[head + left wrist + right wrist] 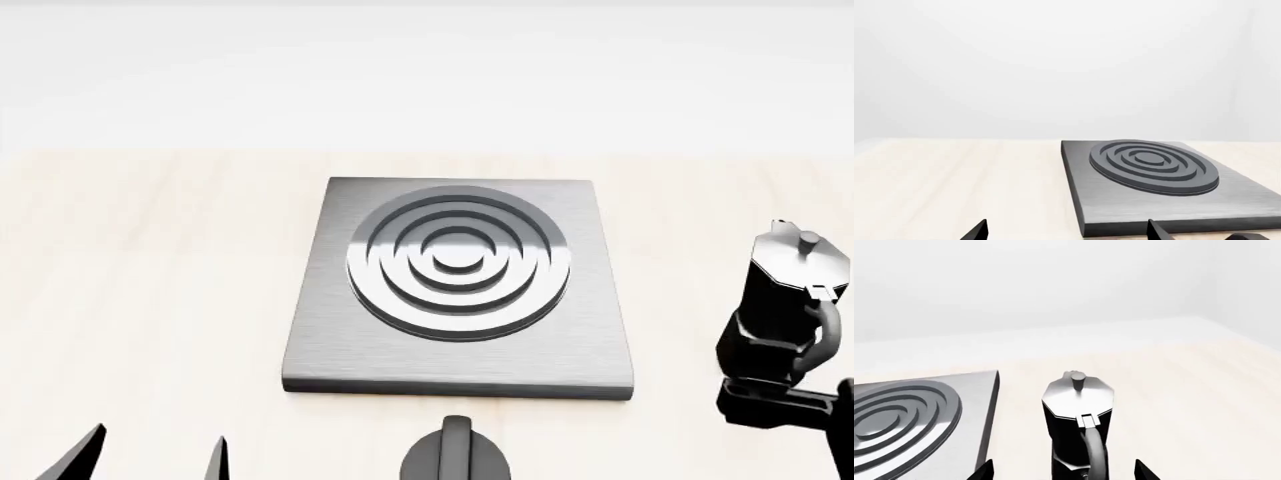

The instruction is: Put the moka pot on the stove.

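Observation:
The moka pot [790,268], black with a silvery lid and knob, stands upright on the table to the right of the stove [594,300], apart from it. The stove is a square grey plate with a grey ring burner, mid-table. My right gripper [1064,472] is open, one fingertip on each side of the pot [1074,410], not touching it; the curved handle faces the wrist camera. In the head view the gripper's black body hides the pot's base. My left gripper [150,455] is open and empty near the front left, short of the stove's front left corner [1084,220].
A round black dial knob [454,455] sits on the table just in front of the stove; it also shows at the edge of the left wrist view [1249,236]. The light wooden table [147,270] runs back to a white wall.

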Tool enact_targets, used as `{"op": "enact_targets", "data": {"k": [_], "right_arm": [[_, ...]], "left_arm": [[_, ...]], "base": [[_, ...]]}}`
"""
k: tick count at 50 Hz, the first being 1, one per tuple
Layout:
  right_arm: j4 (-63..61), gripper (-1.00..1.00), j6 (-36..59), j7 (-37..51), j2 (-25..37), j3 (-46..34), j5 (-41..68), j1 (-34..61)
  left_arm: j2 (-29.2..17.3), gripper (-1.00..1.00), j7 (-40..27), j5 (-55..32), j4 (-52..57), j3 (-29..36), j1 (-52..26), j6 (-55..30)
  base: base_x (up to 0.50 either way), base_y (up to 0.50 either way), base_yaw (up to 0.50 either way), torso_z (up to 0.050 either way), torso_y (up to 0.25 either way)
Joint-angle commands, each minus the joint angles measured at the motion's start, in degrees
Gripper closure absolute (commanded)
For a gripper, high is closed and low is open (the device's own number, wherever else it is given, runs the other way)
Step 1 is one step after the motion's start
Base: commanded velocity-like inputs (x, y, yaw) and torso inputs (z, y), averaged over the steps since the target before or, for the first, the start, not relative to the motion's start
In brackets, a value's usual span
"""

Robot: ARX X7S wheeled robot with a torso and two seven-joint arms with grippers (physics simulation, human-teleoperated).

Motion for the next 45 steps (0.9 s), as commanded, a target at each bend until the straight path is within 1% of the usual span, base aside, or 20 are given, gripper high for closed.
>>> {"op": "enact_targets", "data": {"k": [1,7,12,30,45], "right_arm": [[6.3,-1.00,-1.3,-3.3,-0.1,-2.2,-1.1,3.4],[11.5,-1.00,-2.1,-6.9,-0.5,-4.1,-1.5,6.6],[14.9,-1.00,-3.1,-8.0,-1.0,-5.1,-2.4,8.6],[18.1,-1.00,-4.5,-8.5,-0.6,-4.0,-2.4,8.2],[24.0,-1.00,-5.9,-11.5,-0.9,-3.6,-1.8,9.3]], "left_arm": [[-0.1,-1.00,-0.3,0.0,0.0,0.1,0.0,0.0],[-0.2,-1.00,-0.5,0.2,0.4,0.3,0.1,-0.1],[-0.2,-1.00,-0.6,0.2,0.1,0.3,0.2,0.2],[-0.4,-1.00,-0.9,0.1,0.2,0.7,-0.2,-0.2],[-0.6,-1.00,-1.2,0.1,0.3,0.8,0.1,0.0]], "base": [[0.00,0.00,0.00,0.000,0.000],[0.00,0.00,0.00,0.000,0.000],[0.00,0.00,0.00,0.000,0.000],[0.00,0.00,0.00,0.000,0.000],[0.00,0.00,0.00,0.000,0.000]]}}
